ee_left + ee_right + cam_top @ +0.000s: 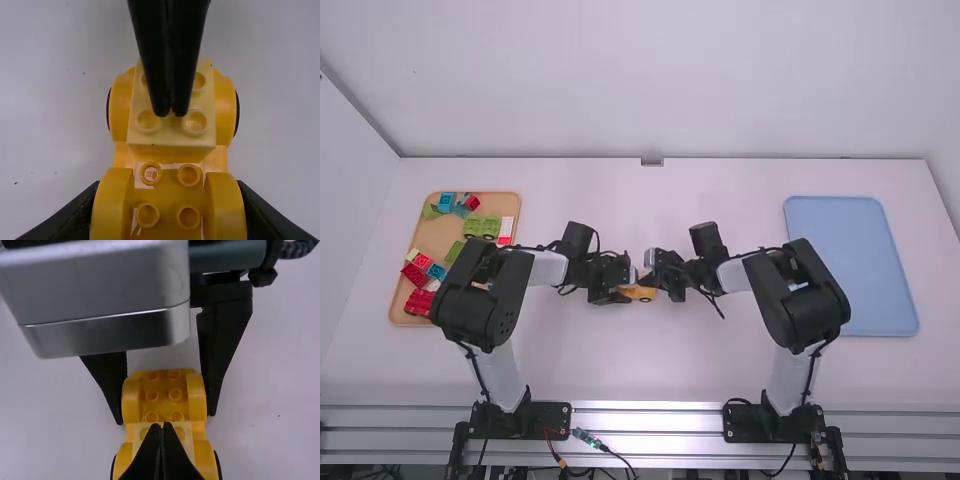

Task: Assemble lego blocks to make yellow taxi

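High view: can see, at far left, a tan tray (pixel 395 302) holding green blocks (pixel 483 226), red blocks (pixel 420 302), blue blocks (pixel 447 202) and a red-and-white block (pixel 506 229). Can't make out every piece there, with the left arm (pixel 485 300) crossing the tray's near right part and hiding some of it. Farther right, near the middle of the white table (pixel 580 360), find the left gripper (pixel 628 286) with fingers on both sides of the yellow taxi (pixel 642 294), pinching one end by a curved yellow block (pixel 167 215), cut off by the left wrist view's bottom edge. Right wrist view: can see the same end, but lose much of the left gripper behind a grey housing (pixel 100 305).

Next, at the taxi's other end, find a pale yellow four-stud block (pixel 170 137) on top and dark wheels (pixel 237 115) at the sides, half hidden. Meet the right gripper (pixel 643 281) over that block, fingers pressed together, covering part of the studs. Can't tell whether pressing on them. Farther right, see a loose black cable (pixel 712 303) under the right arm (pixel 810 300), then a blue tray (pixel 860 230), partly overlapped by the arm's elbow.
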Robot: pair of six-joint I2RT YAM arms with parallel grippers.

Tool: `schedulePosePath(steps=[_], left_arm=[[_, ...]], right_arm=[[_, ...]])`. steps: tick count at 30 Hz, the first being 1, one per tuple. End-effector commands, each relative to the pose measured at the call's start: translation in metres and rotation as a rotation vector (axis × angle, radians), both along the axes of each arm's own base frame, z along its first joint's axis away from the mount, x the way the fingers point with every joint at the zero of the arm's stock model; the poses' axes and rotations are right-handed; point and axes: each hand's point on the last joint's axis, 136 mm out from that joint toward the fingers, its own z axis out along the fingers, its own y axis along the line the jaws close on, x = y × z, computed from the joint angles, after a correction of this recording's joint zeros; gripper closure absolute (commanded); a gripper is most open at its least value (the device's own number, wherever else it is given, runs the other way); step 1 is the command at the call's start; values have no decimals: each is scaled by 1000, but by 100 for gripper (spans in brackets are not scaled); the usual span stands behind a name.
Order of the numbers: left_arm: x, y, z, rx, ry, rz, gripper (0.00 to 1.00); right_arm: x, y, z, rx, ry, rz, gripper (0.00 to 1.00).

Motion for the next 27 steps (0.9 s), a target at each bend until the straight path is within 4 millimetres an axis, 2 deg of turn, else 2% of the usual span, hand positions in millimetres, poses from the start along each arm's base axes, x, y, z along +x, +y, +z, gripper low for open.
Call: schedulePosePath(steps=[1,6,12,16,22,25,27], left_arm=[[-9,10,-21,68,23,3,98],[-8,10,-21,67,20,3,98],[-9,9,-21,65,23,2,98],[-10,10,-21,68,30,2,98],[-10,10,-21,69,29,3,98],[-10,10,-21,67,30,1,98],[-11,10,-22,69,35,2,98]], right_arm=[[-11,-20,-41,-148,66,-69,100],[-14,-19,-44,-154,87,-70,100],[-4,-14,-73,-169,184,-77,100],[-6,-11,-75,-166,213,-37,100],[-1,-20,-50,-153,184,-11,100],[-4,-21,-20,-89,121,7,100],[-4,-24,-9,-79,88,-2,100]])
